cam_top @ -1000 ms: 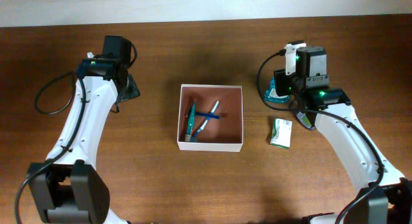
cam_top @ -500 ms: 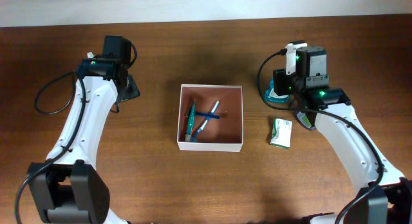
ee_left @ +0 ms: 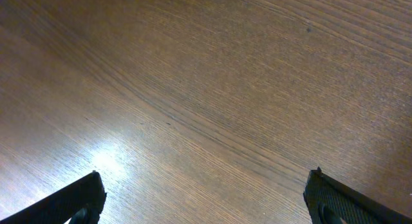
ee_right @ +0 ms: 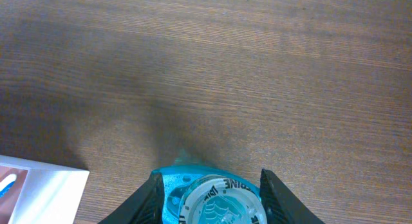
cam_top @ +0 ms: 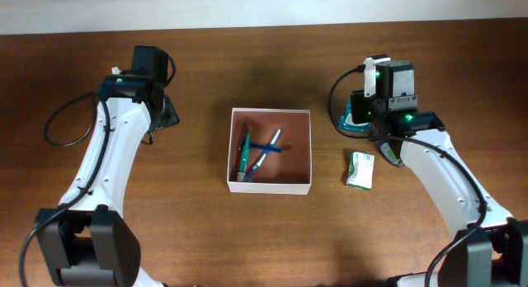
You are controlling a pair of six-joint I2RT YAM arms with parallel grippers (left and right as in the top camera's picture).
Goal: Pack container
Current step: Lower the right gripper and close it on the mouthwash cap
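The right gripper is raised above the table with its two black fingers set on either side of a round teal tub with a white printed lid. From the wrist view the jaws are still closing around it, one finger by the teal base and the other at the lid's edge. The round teal tub sits on the brown wooden table.

The shallow square container, white on its walls and pinkish-brown inside, lies off to this gripper's left, near but apart from it. One white corner of it shows at the lower left of the right wrist view. It sits between the two grippers, closer to the right one. Inside lie a few slim sticks in blue, green and white, crossing one another; toothbrushes or pens, I cannot tell.

A small green-and-white packet lies flat on the wood just behind the right gripper, towards the arm's base, outside the container.

The left gripper hangs over bare wood well off to the container's left. Its jaws are spread wide with nothing between them.
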